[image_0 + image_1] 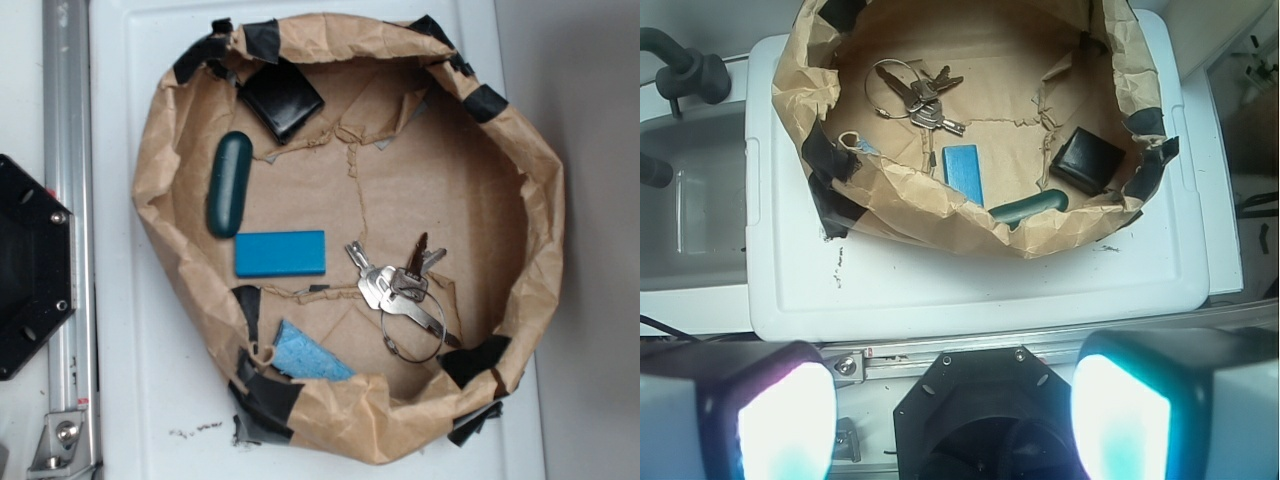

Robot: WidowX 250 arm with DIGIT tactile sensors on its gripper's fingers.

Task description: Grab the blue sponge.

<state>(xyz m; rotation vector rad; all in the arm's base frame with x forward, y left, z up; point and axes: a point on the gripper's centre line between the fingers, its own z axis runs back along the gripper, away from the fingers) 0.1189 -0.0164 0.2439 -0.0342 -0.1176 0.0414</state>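
The blue sponge (308, 355), a flat speckled light-blue piece, lies at the near edge of the brown paper bag (540, 230), partly tucked under its crumpled rim. In the wrist view only a sliver of the blue sponge (867, 147) shows behind the bag's rim (940, 200). My gripper (953, 420) is open, its fingers (785, 420) wide apart with nothing between them. It hangs high over the black robot base (985, 410), well back from the bag. The exterior view does not show the gripper.
Inside the bag lie a smooth teal block (280, 253), a dark green oblong case (228, 184), a black wallet (281, 98) and a key bunch (400, 295). The bag rests on a white lid (130, 330). An aluminium rail (68, 200) and the robot base (30, 265) stand at the left.
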